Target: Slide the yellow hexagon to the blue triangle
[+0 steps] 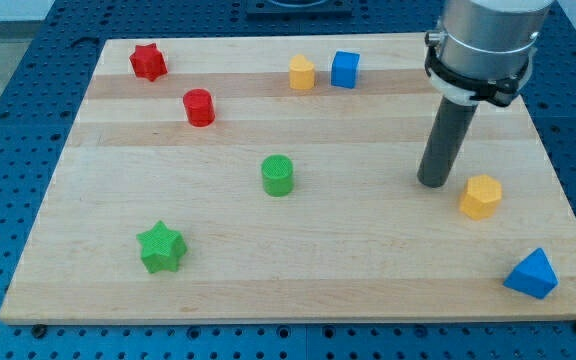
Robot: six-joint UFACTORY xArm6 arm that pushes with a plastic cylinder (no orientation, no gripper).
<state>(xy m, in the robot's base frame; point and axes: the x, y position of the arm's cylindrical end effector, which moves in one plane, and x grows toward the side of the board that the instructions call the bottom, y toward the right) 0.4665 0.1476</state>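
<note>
The yellow hexagon [480, 196] lies on the wooden board [298, 290] at the view's right. The blue triangle [532, 273] lies below and right of it, near the board's bottom right corner. My tip [432, 183] rests on the board just left of the yellow hexagon, a small gap apart from it. The rod rises from the tip to the grey arm at the view's top right.
A red star [148, 62] and a red cylinder [199, 107] lie at the top left. A yellow pentagon-like block [301, 73] and a blue cube [344, 69] lie at the top middle. A green cylinder [278, 175] lies near the middle, and a green star [161, 247] lies lower left.
</note>
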